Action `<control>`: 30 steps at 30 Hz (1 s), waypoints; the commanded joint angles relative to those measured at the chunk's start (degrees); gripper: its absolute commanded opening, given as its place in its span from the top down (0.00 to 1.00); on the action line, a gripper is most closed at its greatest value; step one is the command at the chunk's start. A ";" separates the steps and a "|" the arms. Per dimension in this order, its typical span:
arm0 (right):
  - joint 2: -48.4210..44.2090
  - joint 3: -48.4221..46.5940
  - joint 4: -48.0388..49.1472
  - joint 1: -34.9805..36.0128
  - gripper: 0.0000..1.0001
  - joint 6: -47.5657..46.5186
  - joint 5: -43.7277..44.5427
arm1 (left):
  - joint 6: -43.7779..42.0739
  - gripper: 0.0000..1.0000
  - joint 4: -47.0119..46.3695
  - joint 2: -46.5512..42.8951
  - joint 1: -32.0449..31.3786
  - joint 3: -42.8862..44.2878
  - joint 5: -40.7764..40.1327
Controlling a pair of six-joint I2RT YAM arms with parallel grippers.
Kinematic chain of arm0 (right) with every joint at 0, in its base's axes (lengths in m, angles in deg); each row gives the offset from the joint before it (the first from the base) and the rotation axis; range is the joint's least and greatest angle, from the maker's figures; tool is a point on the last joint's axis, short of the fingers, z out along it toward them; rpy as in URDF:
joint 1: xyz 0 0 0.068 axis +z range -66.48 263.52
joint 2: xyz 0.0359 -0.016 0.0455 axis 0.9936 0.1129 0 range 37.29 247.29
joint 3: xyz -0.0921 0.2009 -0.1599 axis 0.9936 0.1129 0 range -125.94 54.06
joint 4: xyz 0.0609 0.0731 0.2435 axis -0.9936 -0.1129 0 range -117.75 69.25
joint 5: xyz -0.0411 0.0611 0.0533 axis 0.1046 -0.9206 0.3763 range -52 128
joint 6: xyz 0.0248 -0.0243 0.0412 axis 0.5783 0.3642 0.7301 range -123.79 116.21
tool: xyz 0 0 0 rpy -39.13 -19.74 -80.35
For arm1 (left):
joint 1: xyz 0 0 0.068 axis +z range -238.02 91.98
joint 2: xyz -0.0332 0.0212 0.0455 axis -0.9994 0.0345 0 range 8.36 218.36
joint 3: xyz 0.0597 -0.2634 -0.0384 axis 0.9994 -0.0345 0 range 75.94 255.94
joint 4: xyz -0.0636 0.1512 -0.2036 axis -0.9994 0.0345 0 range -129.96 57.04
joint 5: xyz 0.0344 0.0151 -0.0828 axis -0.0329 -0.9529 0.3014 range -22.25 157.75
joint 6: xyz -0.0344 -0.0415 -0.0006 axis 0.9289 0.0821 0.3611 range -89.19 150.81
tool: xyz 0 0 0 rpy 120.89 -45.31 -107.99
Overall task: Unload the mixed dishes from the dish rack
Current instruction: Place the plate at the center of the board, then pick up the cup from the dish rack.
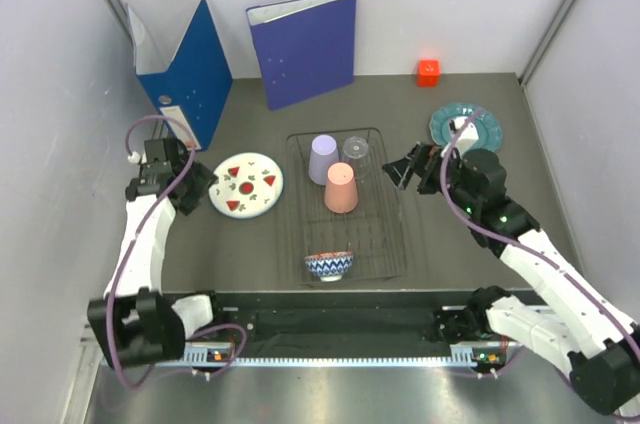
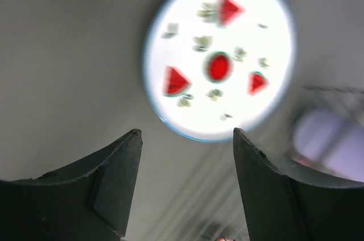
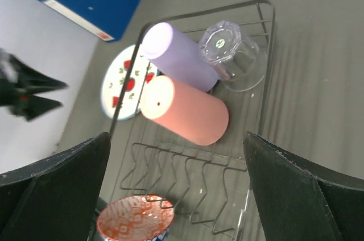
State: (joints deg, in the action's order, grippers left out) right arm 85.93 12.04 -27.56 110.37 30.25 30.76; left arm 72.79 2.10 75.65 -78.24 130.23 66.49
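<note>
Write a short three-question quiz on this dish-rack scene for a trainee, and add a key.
1. Count: how many dishes stand or lie in the dish rack?
2. True or false: the teal plate sits inside the rack.
3. Pick one. The white plate lies: A) on the table, left of the rack; B) in the rack; C) on top of the teal plate.

Key
1. Four: lavender cup, pink cup, clear tumbler, patterned bowl.
2. False. It is on the table, right of the rack.
3. A.
</note>
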 commanded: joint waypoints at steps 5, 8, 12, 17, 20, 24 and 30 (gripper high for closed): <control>13.82 -17.90 -13.31 18.66 0.00 -15.32 23.58 | -1.62 0.28 -11.21 -11.30 -15.38 -1.81 2.94; 18.05 -20.37 -13.93 22.80 0.00 -15.94 26.40 | -2.25 0.27 -10.95 -9.81 -21.90 -1.02 -2.16; 23.59 -23.10 -15.42 25.35 0.00 -16.55 29.39 | -2.16 0.26 -11.48 -9.54 -26.12 -1.63 -4.36; 29.21 -24.86 -15.25 25.88 0.00 -16.46 31.33 | -3.39 0.25 -11.74 -11.12 -27.27 -2.25 -5.51; 32.29 -26.35 -14.99 25.97 0.01 -16.55 31.24 | -3.66 0.24 -11.74 -12.09 -27.45 -2.43 -5.16; 35.11 -28.20 -13.76 25.97 0.00 -16.64 30.98 | -3.83 0.24 -11.74 -13.49 -27.53 -2.86 -4.46; 40.39 -31.37 -13.06 25.97 0.00 -16.82 30.89 | -2.69 0.24 -12.18 -14.02 -27.53 -4.45 -3.58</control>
State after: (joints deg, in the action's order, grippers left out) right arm 123.88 -15.52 -43.01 135.53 14.21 60.74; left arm 69.86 -7.12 62.58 -105.43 127.19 62.38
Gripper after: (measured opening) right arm 0.994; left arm 0.757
